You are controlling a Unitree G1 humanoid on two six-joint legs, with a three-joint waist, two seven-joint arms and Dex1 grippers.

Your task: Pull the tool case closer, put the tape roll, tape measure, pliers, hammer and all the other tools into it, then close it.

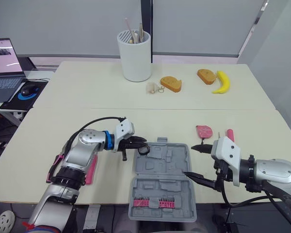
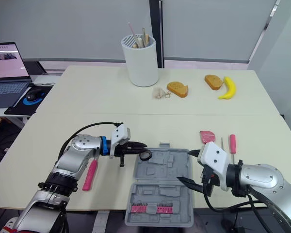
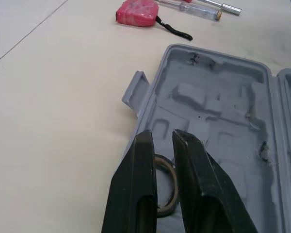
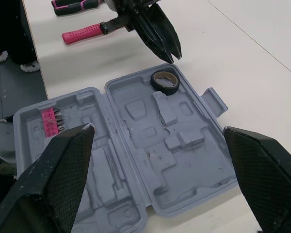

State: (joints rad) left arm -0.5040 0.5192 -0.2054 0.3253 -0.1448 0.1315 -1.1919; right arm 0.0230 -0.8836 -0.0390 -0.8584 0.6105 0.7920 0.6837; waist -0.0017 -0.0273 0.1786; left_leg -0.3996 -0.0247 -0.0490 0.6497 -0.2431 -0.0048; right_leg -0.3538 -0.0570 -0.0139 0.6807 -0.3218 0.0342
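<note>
The grey tool case lies open on the near table, its lid half holding a pink bit strip. A black tape roll rests in the case's far-left corner. My left gripper hovers just above and beside it, fingers open by a narrow gap with nothing between them. By the case's right edge my right gripper is spread wide open and empty. A pink tape measure and a pink-handled screwdriver lie right of the case. The pink-handled hammer and pliers lie by my left arm.
On the far table stand a white cylinder of utensils, two bread pieces and a banana. A laptop and a mouse sit at the far left. The near table edge runs just under the case.
</note>
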